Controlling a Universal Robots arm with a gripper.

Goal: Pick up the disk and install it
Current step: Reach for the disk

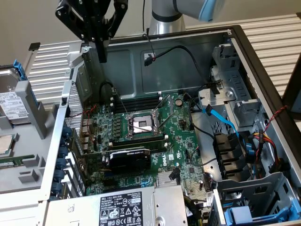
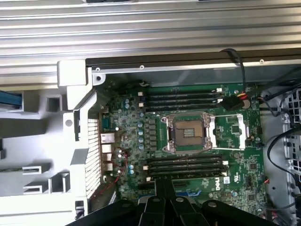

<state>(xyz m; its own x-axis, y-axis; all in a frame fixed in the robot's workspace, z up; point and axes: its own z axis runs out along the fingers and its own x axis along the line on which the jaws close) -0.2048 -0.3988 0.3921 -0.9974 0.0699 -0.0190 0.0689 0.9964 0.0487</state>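
Observation:
The disk (image 1: 10, 104), a silver drive with a white label and a blue carrier edge, rests on a grey holder (image 1: 33, 141) at the exterior view's left, outside the computer case. A strip of the disk's blue carrier (image 2: 9, 100) appears in the wrist view. My gripper (image 1: 102, 56) hangs over the case's back corner on the exterior view's left, above the motherboard and well apart from the disk. Its black fingers (image 2: 163, 195) are pressed together and shut, with nothing between them.
The open case holds a green motherboard (image 1: 178, 141) with an empty processor socket (image 1: 141, 125), a black card (image 1: 129, 157) and a grey power supply (image 1: 127, 209). Drive bays (image 1: 256, 193) with blue parts and loose cables (image 1: 221, 117) fill the exterior view's right. A small silver chip (image 1: 4, 143) lies by the disk.

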